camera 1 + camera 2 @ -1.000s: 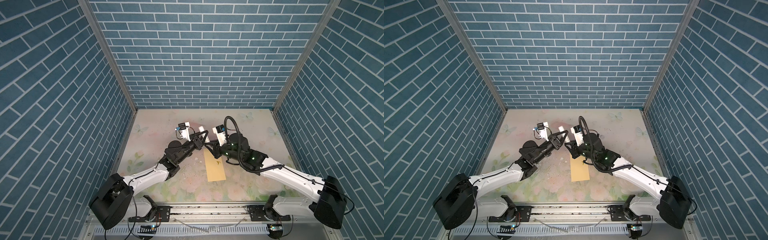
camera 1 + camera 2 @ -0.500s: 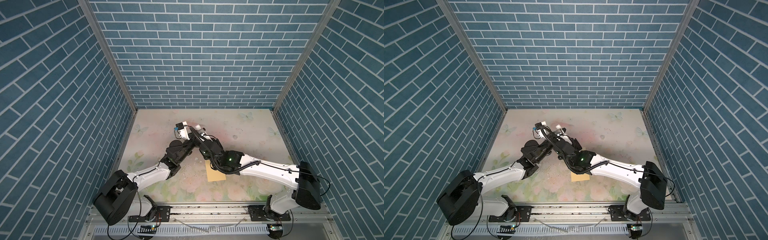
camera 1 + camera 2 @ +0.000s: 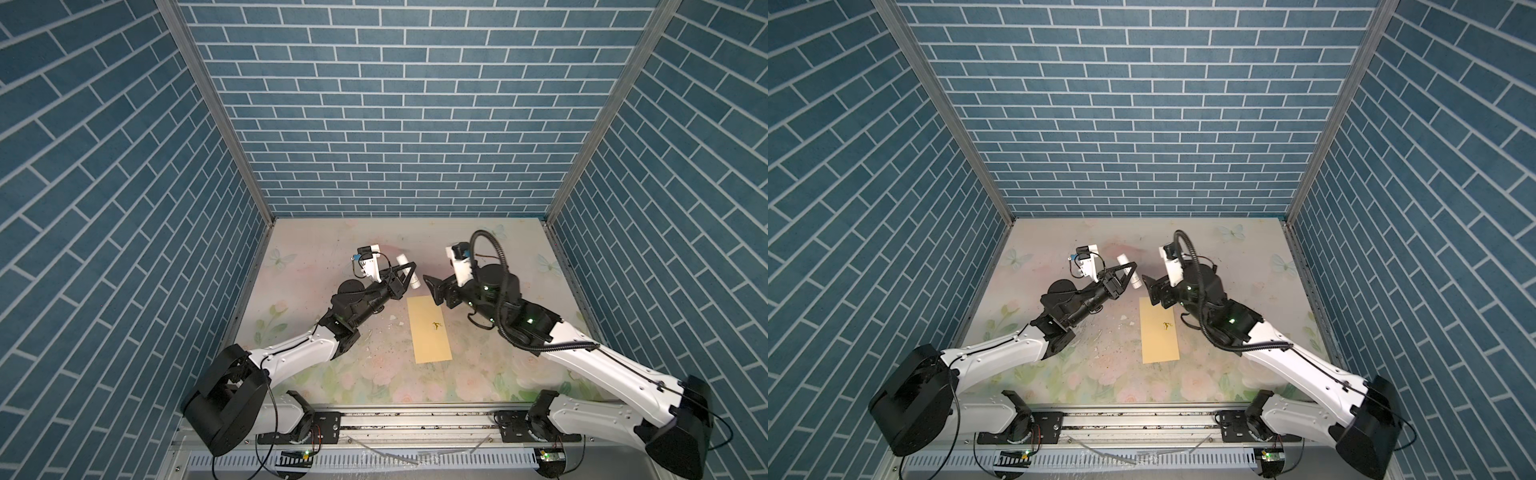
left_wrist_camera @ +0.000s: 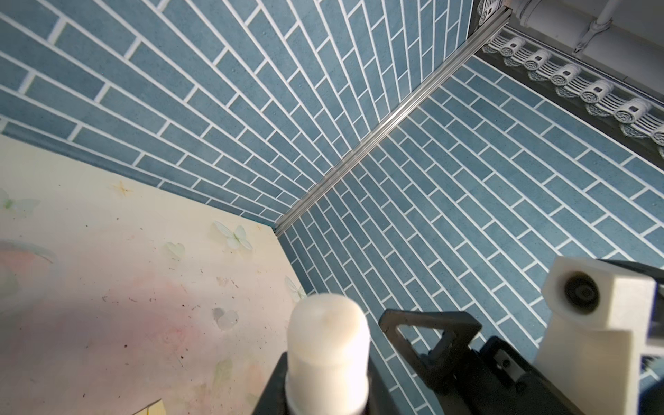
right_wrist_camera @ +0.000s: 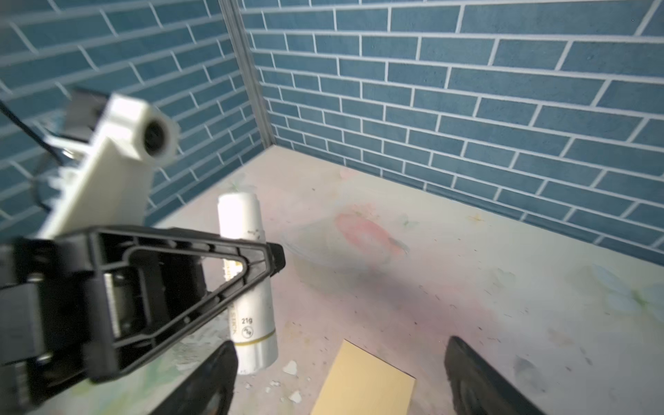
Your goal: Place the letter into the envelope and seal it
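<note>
The yellow-tan envelope [image 3: 429, 328] [image 3: 1160, 328] lies flat and lengthwise mid-table, with a small dark mark on its face. The letter is not in view. My left gripper [image 3: 409, 270] [image 3: 1128, 269] is shut on a white glue stick [image 3: 409, 272] [image 4: 328, 345], held tilted above the table just beyond the envelope's far end. My right gripper [image 3: 432, 286] [image 5: 341, 373] hangs open over that far end, a short way right of the glue stick [image 5: 253, 323], with nothing between its fingers [image 5: 215, 377]. The envelope's far corner [image 5: 363, 384] shows beneath it.
Small white crumbs [image 3: 392, 318] [image 5: 291, 368] lie on the floral table left of the envelope. Blue brick walls close in the left, back and right sides. A metal rail [image 3: 415, 419] runs along the front edge.
My right gripper has opened and drawn back to the right, away from the glue stick. The left gripper keeps its hold on the glue stick in about the same place.
</note>
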